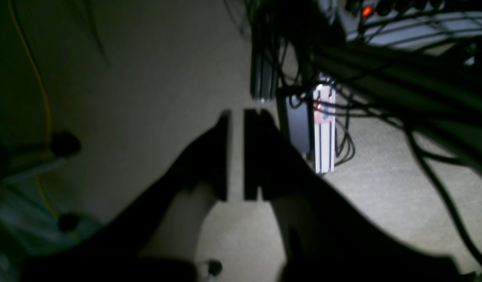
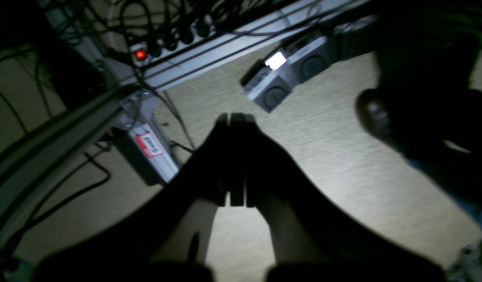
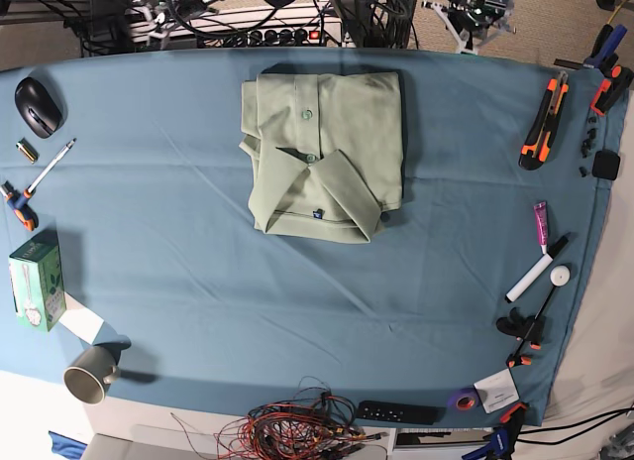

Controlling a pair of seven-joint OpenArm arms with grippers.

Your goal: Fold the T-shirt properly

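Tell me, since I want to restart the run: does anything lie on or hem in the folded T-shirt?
Nothing visible does. The T-shirt lies folded on bare tablecloth; the computer mouse, box cutter and mug sit apart at the edges. Neither arm shows over the table; both wrist cameras see only floor.

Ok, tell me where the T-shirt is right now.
In the base view, the T-shirt lies folded on the teal tablecloth, near the far edge and about centred, well apart from the computer mouse at the left.
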